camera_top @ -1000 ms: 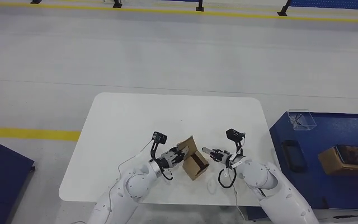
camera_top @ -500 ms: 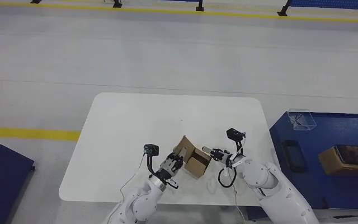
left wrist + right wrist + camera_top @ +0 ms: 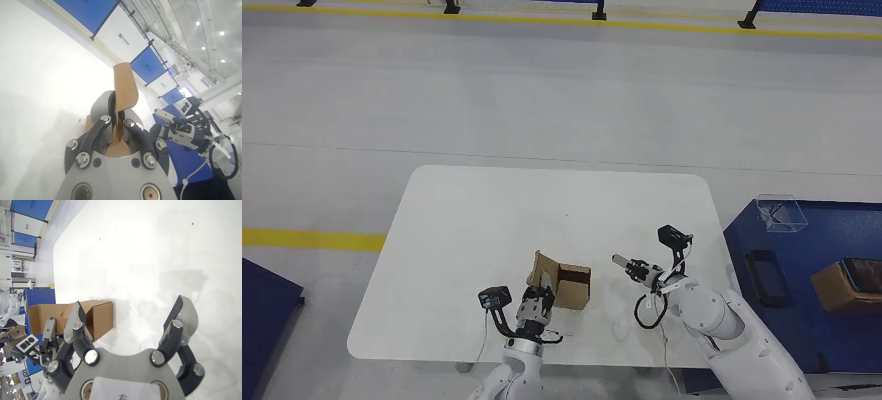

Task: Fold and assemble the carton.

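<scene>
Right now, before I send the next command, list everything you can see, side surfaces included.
brown cardboard carton: one, brown, on the table near its front edge, one flap raised
white rounded table: one, white, centre
blue side surface: one, blue, right of the table
clear plastic container: one, transparent, on the blue surface's far corner
black flat object: one, black, on the blue surface
small brown box: one, brown, on the blue surface
left gripper: one, grey-black, shut on the carton's flap
right gripper: one, grey-black, open, apart from the carton
</scene>
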